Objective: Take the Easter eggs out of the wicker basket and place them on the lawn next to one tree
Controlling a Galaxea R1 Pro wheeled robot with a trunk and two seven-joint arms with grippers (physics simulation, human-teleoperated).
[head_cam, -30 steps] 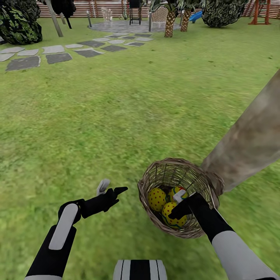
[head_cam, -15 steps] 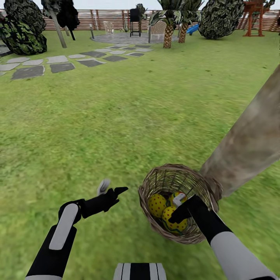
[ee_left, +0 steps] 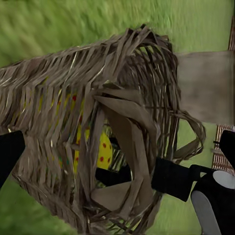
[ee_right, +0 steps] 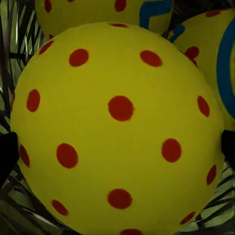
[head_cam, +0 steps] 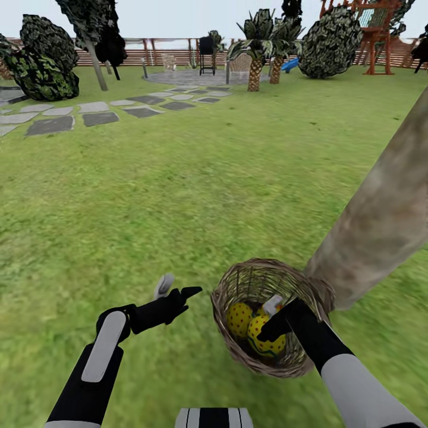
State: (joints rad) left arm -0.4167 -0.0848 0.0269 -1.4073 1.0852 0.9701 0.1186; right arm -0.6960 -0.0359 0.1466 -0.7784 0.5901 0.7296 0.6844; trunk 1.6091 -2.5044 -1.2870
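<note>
The right gripper [head_cam: 274, 316] reaches inside the small brown open-weave wicker basket [head_cam: 238, 279], its black fingers spread to either side of the nearest yellow red-dotted Easter egg [ee_right: 117, 127], not visibly pinching it. Two more yellow eggs [ee_right: 208, 63] crowd behind. The basket sits on the mottled green lawn [head_cam: 178, 196], touching the thick pale grey-brown tree trunk [head_cam: 380, 220]. The left gripper [head_cam: 175, 294] hovers spread beside the basket, holding nothing. Risks, as I judge them: the round egg squirting out as the fingers close, or the light basket tipping and lifting with the arm.
</note>
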